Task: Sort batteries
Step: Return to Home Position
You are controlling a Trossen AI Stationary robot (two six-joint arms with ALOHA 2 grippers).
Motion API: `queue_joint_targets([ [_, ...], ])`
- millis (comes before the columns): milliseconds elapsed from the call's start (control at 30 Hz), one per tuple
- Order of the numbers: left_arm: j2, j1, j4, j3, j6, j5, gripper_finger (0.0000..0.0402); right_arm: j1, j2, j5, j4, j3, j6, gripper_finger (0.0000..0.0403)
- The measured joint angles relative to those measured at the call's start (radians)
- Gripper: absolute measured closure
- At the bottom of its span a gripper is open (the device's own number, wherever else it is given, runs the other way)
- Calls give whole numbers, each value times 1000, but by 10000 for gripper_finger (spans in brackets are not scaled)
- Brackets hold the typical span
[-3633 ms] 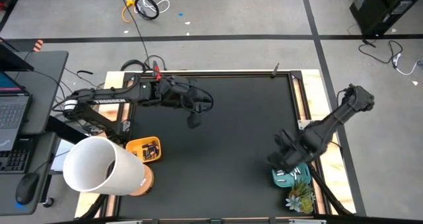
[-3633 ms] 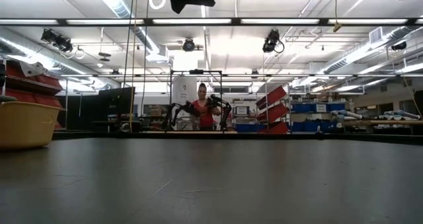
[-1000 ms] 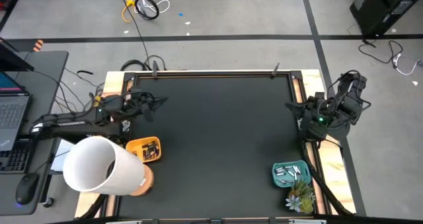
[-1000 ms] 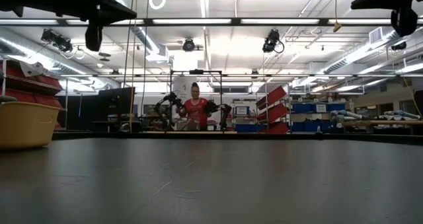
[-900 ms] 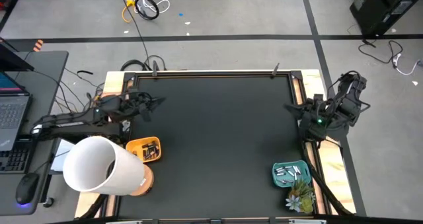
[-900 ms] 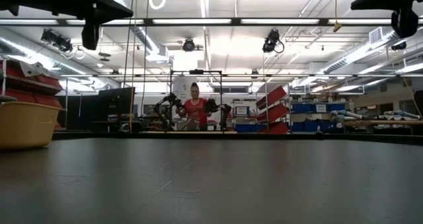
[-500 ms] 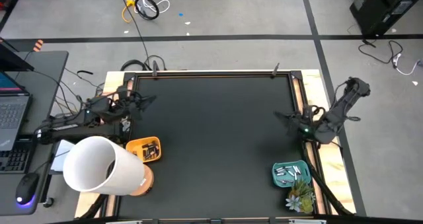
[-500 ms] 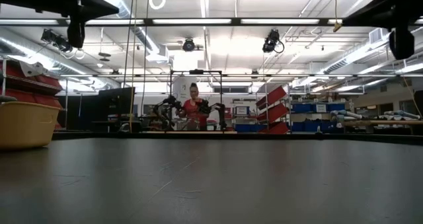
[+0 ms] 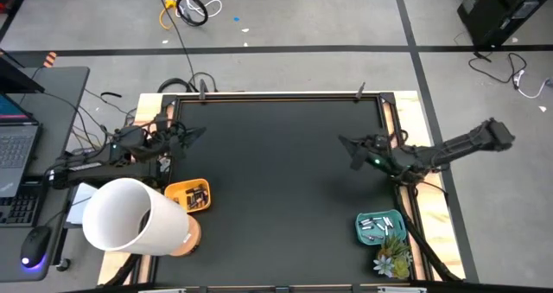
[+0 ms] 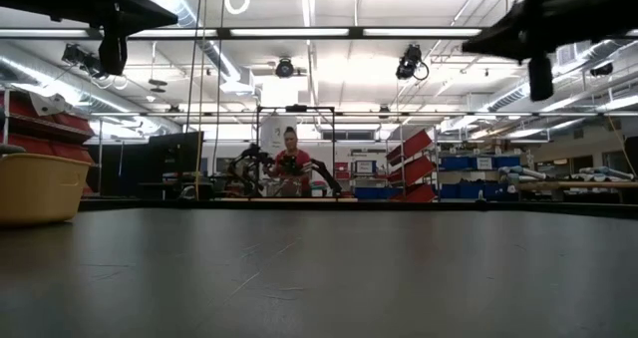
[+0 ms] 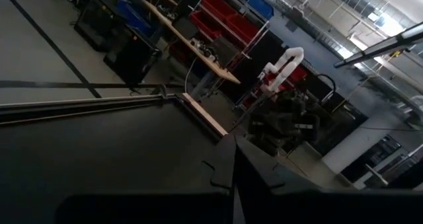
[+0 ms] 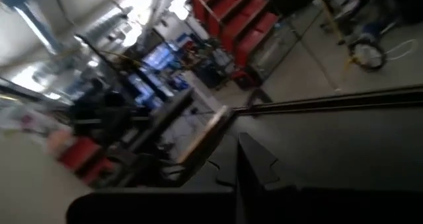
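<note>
Grey concrete floor (image 9: 302, 16) is crossed by dark tape lines (image 9: 259, 49). A desk (image 9: 60, 90) with a laptop (image 9: 13, 150) stands left of the table (image 9: 276, 172). Beyond hang strip lights (image 10: 299, 32), over red bins (image 10: 415, 144) and blue bins (image 10: 464, 163).

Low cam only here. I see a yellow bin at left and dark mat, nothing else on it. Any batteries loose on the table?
Observer: The high view shows none that I can make out on the mat. Silver batteries lie in the green bin at the near right corner.
Operator: And the dark ones?
Observer: The dark batteries are in the orange bin by the left edge.
Operator: Either gripper carrying anything?
Observer: No. The wrist views show both shut on nothing, the left gripper at the left edge and the right gripper over the mat's right part.
</note>
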Motion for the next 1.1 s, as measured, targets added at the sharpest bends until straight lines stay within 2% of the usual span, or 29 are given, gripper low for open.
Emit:
queue_joint_targets([
  [67, 0, 0, -7, 0, 0, 6, 383, -67, 43, -71, 0, 0, 0, 403],
  [167, 0, 0, -8, 0, 0, 17, 383, -170, 109, -243, 19, 0, 5, 403],
  [367, 0, 0, -11, 0, 5, 20, 383, -355, 229, -564, 182, 0, -38, 403],
  [567, 0, 0, -13, 0, -2, 39, 383, -547, 255, -819, 301, 0, -52, 403],
  [800, 0, 0, -14, 0, -13, 40, 383, -653, 105, -852, 250, 0, -81, 403],
  [1100, 0, 0, -15, 0, -12, 27, 382, -663, -141, -852, -65, 0, -122, 403],
])
